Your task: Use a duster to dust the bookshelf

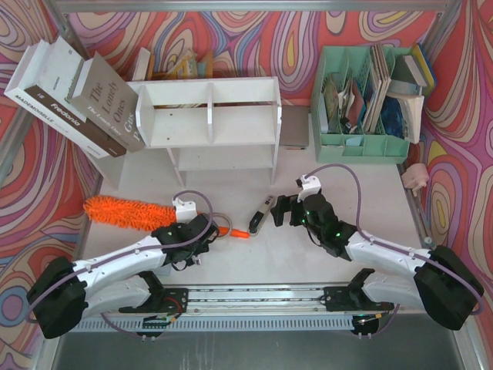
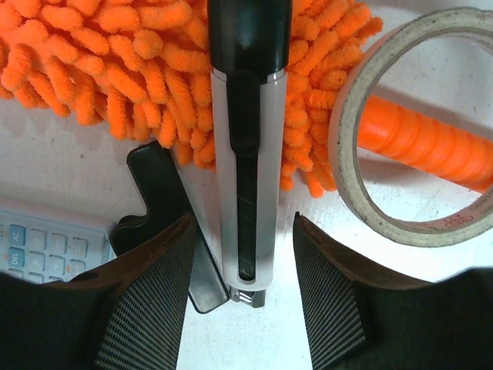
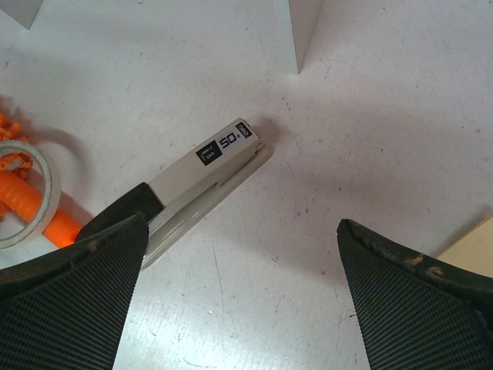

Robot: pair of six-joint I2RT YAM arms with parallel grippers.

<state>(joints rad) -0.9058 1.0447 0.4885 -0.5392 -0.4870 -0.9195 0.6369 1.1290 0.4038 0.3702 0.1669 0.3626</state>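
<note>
Left fingers (image 2: 146, 308) flanking tool (image 2: 246, 193), calculator (image 2: 46, 247) beside

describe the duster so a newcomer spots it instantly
Find the wide white bookshelf at the back. In front of it, toward the left, lies the duster. It is the only fluffy bright orange thing, unlike the smooth grey stapler to its right.
</note>
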